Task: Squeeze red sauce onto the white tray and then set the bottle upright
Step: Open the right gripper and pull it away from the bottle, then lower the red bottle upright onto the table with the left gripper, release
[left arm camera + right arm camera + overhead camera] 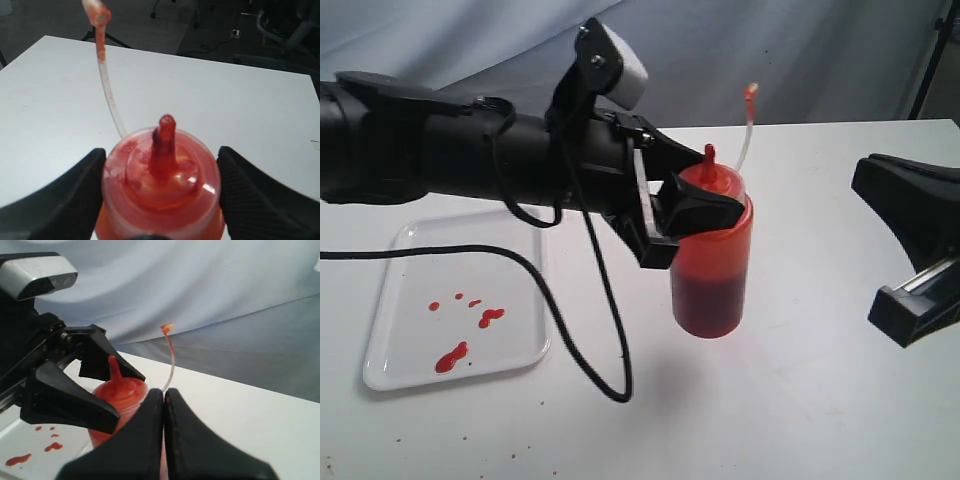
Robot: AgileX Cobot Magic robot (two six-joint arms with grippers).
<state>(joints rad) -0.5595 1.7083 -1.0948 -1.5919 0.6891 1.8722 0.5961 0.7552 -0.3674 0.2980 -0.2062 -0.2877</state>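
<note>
The bottle (715, 270) is upright, its pointed nozzle up, dark red sauce filling its lower part. My left gripper (720, 180) is shut on it just below the cap, one finger on each side (161, 155). I cannot tell if its base touches the table. The thin tether with its tiny cap (751, 92) curves up behind it. To the left lies the white tray (420, 240) with a few blobs of red sauce (451, 357). My right gripper (164, 392) is shut on nothing, off to the right of the bottle (125, 392).
A black cable (590, 330) loops from the left arm down over the tray's right rim and across the white table (820, 400). A blue-grey cloth hangs behind the table's far edge. Small dark specks dot the table's front.
</note>
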